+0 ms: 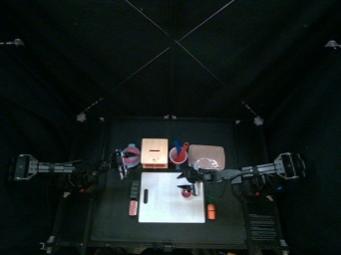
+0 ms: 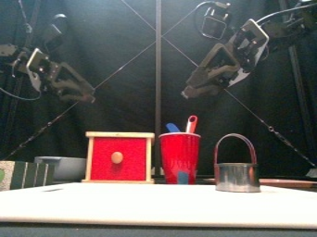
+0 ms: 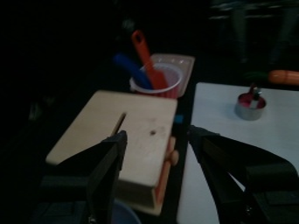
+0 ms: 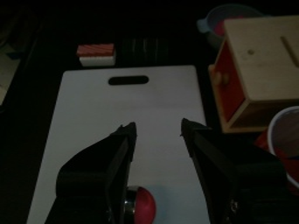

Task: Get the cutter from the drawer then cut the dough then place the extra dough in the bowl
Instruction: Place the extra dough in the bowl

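Spreading wide and holding nothing, the left fingers [image 3: 156, 133] hang to the left of the pale wooden box [image 3: 138, 115]. The right fingers [image 4: 158, 125] are also open and empty, and they hover over the white cutting board [image 4: 93, 114]. Seen from the front, the metal cutter [image 2: 236, 176] stands upright on the board at the red cup's [image 2: 180, 154] 3 o'clock. The box is at the cup's 9 o'clock.

A black curtain [image 1: 80, 50] hangs behind and beside the small black counter [image 1: 114, 234]; the booth is dimly lit.
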